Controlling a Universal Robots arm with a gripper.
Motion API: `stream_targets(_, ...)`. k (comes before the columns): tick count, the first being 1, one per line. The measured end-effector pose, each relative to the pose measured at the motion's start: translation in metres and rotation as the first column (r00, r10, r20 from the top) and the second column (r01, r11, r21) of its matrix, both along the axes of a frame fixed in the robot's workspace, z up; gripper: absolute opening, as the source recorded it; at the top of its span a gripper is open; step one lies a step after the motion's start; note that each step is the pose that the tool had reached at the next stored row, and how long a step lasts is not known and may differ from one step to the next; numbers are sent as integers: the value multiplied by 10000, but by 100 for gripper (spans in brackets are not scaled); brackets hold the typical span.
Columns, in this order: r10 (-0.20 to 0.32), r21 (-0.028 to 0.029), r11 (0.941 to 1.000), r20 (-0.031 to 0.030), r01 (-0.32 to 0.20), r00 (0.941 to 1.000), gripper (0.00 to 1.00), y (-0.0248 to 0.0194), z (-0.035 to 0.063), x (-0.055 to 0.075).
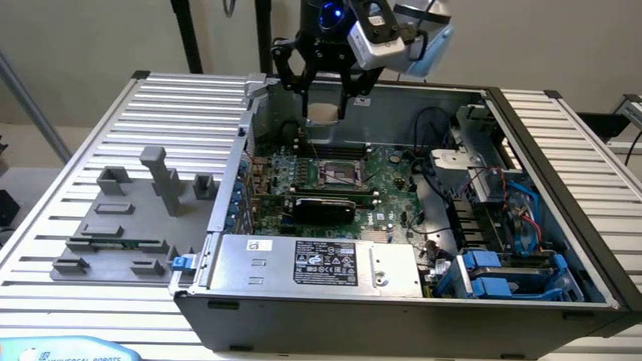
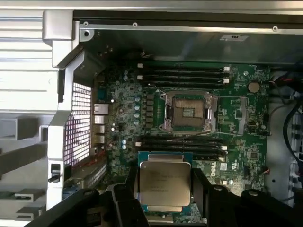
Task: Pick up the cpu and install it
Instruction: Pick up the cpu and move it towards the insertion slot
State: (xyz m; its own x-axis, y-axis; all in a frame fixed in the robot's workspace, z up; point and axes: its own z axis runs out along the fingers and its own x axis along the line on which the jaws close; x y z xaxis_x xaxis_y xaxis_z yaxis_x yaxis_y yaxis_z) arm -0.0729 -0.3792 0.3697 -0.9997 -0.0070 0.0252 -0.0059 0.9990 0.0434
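My gripper hangs above the far end of the open computer case, its black fingers closed on the two sides of the cpu. The cpu is a flat square chip with a pale silver top and a thin rim, held level in the air. Below it lies the green motherboard with the square metal socket, its frame open around a dark centre. The cpu is apart from the socket, over the memory slots beside it.
The case stands on a ribbed metal table, with a power supply at the near end, cables and blue drive bays on the exterior view's right. A grey fixture plate with blocks lies on the exterior view's left.
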Motion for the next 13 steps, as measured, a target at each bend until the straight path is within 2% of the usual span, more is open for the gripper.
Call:
stream_targets(10,0,-1,10000,-1,0,10000,55,296,-181,326)
stream_targets(13,-2,-2,10000,0,2,10000,55,398,-236,393)
